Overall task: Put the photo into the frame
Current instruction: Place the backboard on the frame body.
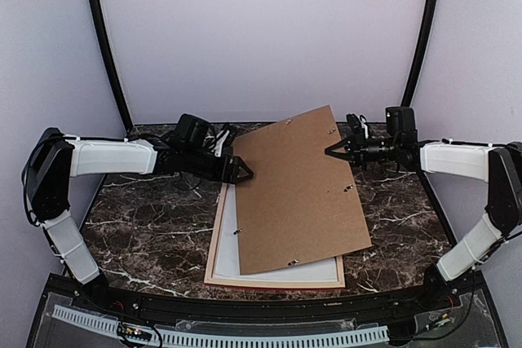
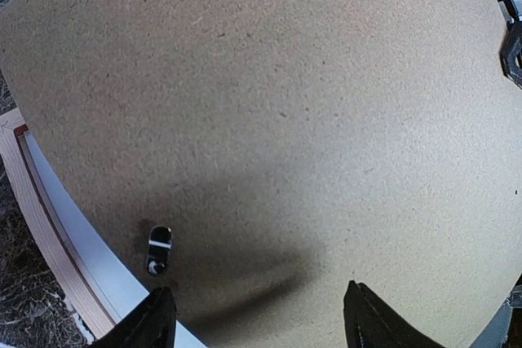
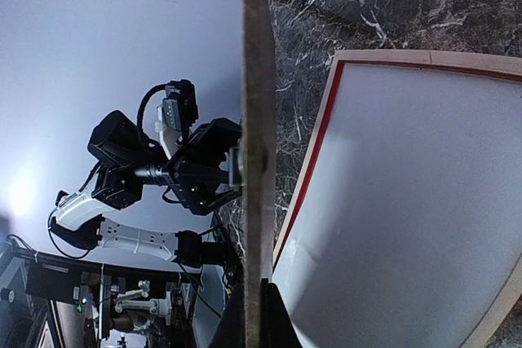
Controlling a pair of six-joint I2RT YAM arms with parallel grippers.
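Observation:
The frame lies on the marble table with its pale wood back up; a red inner edge shows in the right wrist view. A white sheet fills it. The photo's printed face is hidden. A brown backing board hangs tilted over the frame, its near edge resting on the white sheet. My right gripper is shut on the board's far right edge. My left gripper is open at the board's left corner, its fingertips spread apart over the board's face.
Dark marble table shows on both sides of the frame. A small black turn clip sits on the board near my left fingers. Grey backdrop walls and two black poles close the back.

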